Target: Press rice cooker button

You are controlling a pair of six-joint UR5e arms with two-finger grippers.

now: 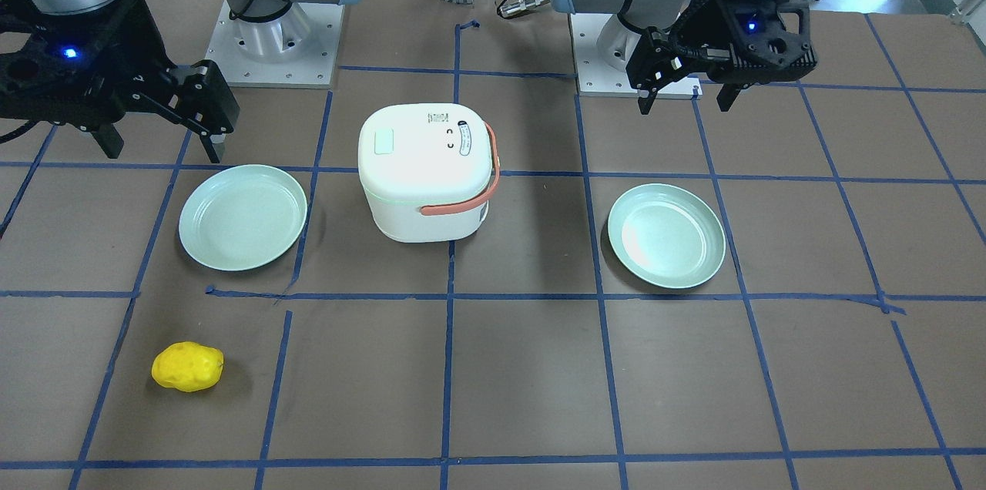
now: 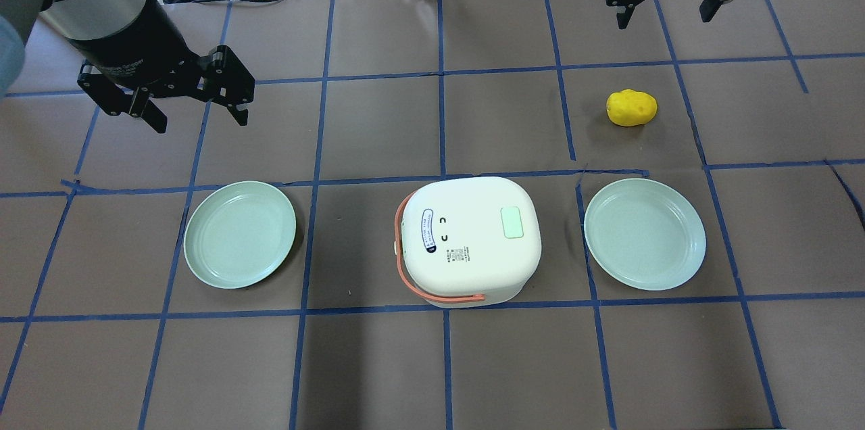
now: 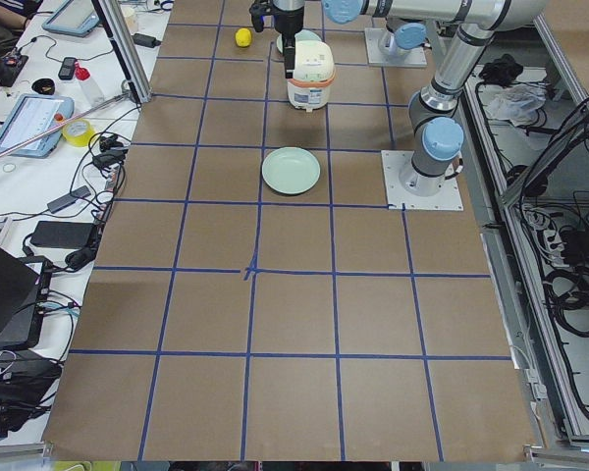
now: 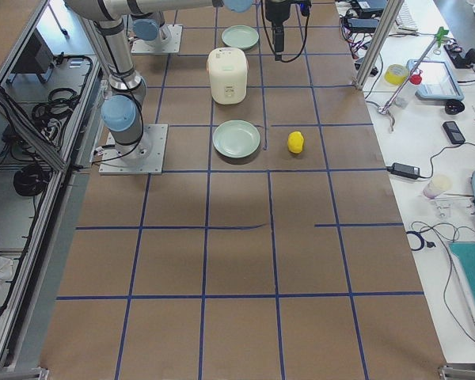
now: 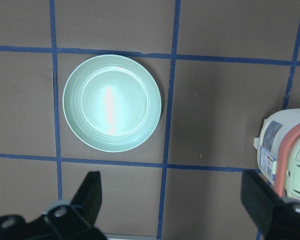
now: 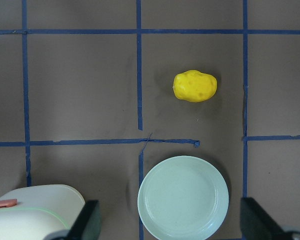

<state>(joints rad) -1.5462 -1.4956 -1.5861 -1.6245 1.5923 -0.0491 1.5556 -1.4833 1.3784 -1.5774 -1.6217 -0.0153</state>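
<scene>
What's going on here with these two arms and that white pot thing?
The two robot arms are meant to press the pale green button on top of the white rice cooker. Nothing is touching it: the left hand and the right hand both hang open and empty, well away from it.

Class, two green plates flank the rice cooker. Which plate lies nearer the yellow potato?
The plate on the robot's right: the yellow potato lies just beyond it. The other plate is across the rice cooker.
</scene>
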